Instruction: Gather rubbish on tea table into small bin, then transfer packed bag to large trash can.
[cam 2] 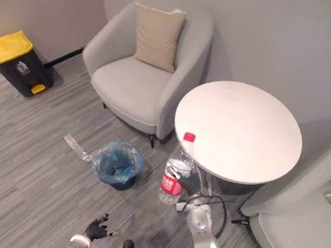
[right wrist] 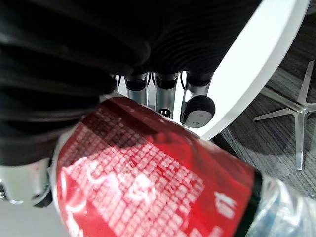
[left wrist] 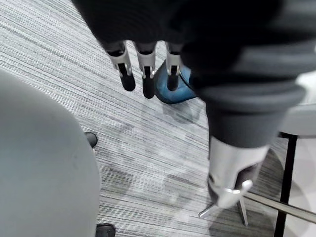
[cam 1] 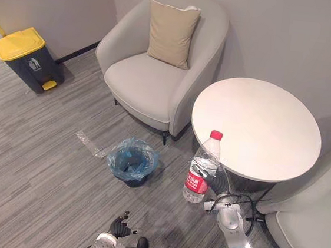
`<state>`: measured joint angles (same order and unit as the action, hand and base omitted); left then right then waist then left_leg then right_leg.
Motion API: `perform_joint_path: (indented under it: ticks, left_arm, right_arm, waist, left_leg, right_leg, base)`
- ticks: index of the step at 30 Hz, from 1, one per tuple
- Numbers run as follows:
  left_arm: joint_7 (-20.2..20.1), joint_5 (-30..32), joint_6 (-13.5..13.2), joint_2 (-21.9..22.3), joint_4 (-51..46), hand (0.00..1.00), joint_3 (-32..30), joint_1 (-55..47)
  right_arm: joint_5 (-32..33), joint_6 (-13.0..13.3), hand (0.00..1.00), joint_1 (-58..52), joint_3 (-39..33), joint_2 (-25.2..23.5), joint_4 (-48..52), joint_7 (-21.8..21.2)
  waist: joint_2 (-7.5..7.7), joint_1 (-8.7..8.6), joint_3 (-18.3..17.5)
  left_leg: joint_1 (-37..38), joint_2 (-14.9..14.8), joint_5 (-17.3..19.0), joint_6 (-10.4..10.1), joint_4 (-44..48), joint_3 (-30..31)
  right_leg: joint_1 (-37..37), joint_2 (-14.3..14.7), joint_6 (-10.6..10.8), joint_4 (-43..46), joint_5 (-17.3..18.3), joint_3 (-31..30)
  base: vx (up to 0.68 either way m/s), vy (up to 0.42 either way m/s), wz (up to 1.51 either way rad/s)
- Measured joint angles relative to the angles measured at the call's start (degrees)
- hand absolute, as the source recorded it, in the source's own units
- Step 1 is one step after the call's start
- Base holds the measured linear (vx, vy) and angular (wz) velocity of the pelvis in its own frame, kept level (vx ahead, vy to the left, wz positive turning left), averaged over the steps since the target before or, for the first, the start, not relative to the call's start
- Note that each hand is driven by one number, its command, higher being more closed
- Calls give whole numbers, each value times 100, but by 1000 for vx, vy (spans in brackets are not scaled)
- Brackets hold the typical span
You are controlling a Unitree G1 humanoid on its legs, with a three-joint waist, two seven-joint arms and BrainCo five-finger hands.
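Carpet (cam 1: 43,164) open around small bin (cam 1: 116,160); armchair (cam 1: 152,81), tea table (cam 1: 260,128) close behind.

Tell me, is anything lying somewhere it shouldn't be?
No. The clear tape lying flat on the carpet beside the small bin is stuck there as a corner mark, so it is not dropped litter. The bottle is fine: it stands upright in the right hand, next to the table.

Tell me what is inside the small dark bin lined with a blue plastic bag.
Inside the small dark bin only its crumpled blue plastic bag shows, sagging into a shadowed middle. Whether rubbish lies at the bottom cannot be told.
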<state>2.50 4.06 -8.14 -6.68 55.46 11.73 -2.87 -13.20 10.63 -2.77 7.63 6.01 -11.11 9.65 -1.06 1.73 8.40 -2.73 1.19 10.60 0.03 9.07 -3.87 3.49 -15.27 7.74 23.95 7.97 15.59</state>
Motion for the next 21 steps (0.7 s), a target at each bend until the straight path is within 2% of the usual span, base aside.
perform_joint_path:
  ticks: [1,2,4,6,7,8,10,12,14,16,17,18,20,21]
  left_arm:
    - [9,-67,-2,-24,-15,0,-3,-18]
    - [24,-145,8,-64,-9,0,-10,-17]
    - [92,-190,13,-99,53,0,-129,-4]
    - [103,-199,13,-75,114,0,-160,16]
    - [101,-195,12,-74,117,0,-158,11]
    - [93,-188,13,-52,178,0,-177,40]
    - [97,-182,0,109,196,0,-194,66]
    - [89,-163,12,148,209,0,-195,68]
    - [65,-76,8,156,204,0,-190,92]
    - [67,-70,2,156,198,0,-194,160]
    - [69,-70,2,138,191,0,-202,165]
    - [72,-70,-4,154,132,0,-218,169]
    - [61,-25,6,172,123,0,-215,188]
    - [66,43,5,169,128,0,-211,189]
  right_arm:
    - [-33,2,100,-14,9,46,-2,-5]
    - [-34,8,100,-26,50,48,-1,-10]
    - [-33,36,100,-16,187,73,-1,-36]
    - [-31,35,100,-15,188,88,-25,-68]
    - [-31,34,100,-33,176,93,-26,-70]
    - [-23,35,100,-72,125,140,-23,-69]
    - [-23,21,100,-67,21,291,-48,-79]
    - [-16,21,100,-54,-85,301,-48,-105]
    - [1,15,100,-157,-204,305,-50,-111]
    - [85,19,100,-215,-272,365,-48,-103]
    - [88,22,100,-187,-272,365,-48,-99]
    - [88,23,100,-103,-271,363,-49,-85]
    - [94,22,100,-32,-270,337,-49,-73]
    - [94,20,100,-50,-270,331,-49,-73]
  waist:
    - [-11,-58,33]
    - [13,-140,55]
    - [57,-154,42]
    - [38,-176,79]
    - [92,-190,55]
    - [99,-245,101]
    - [-203,-163,89]
    - [-278,-193,105]
    - [-228,-231,138]
    - [-141,-211,160]
    - [-96,-187,169]
    - [-122,-165,156]
    - [-120,-167,171]
    - [-168,-169,142]
  left_leg:
    - [137,-13,94,43,104,260]
    - [190,-41,193,116,157,504]
    - [199,-127,189,88,204,786]
    - [282,-128,186,78,115,1156]
    - [296,-60,210,37,122,1287]
    - [334,30,336,-135,193,1548]
    - [296,-178,388,-222,228,1628]
    - [275,-322,383,-318,228,1611]
    - [220,-343,379,-565,675,1441]
    - [-175,-373,362,-584,1977,725]
    - [-329,-461,453,-552,2278,416]
    - [-484,-734,605,-435,2401,-6]
    - [-656,-1002,602,-403,1992,-219]
    - [-651,-1132,356,-417,1476,-201]
  right_leg:
    - [366,3,-230,902,37,-397]
    - [603,245,-349,1328,439,-782]
    - [933,845,-459,1080,757,-1051]
    - [1194,1262,-507,279,632,-1105]
    - [1188,1305,-505,-191,371,-1152]
    - [1088,1279,-755,-538,-241,-1145]
    - [922,1367,-764,-687,-251,-906]
    - [792,1438,-770,-809,-249,-683]
    - [415,1432,-793,-998,-235,-621]
    - [-192,1411,-814,-1439,-222,-624]
    - [-343,1376,-854,-1579,-199,-638]
    - [-402,1387,-876,-1652,-185,-649]
    - [-380,1320,-849,-1657,-178,-661]
    - [-380,1266,-754,-1622,-146,-668]
  base:
    - [213,19,92]
    - [208,-45,98]
    - [227,-108,96]
    - [243,-128,107]
    - [268,-158,131]
    - [326,-173,111]
    - [280,-107,71]
    - [248,-80,51]
    - [199,-24,70]
    - [163,23,54]
    - [117,43,13]
    - [89,68,-3]
    - [67,112,-3]
    - [52,199,2]
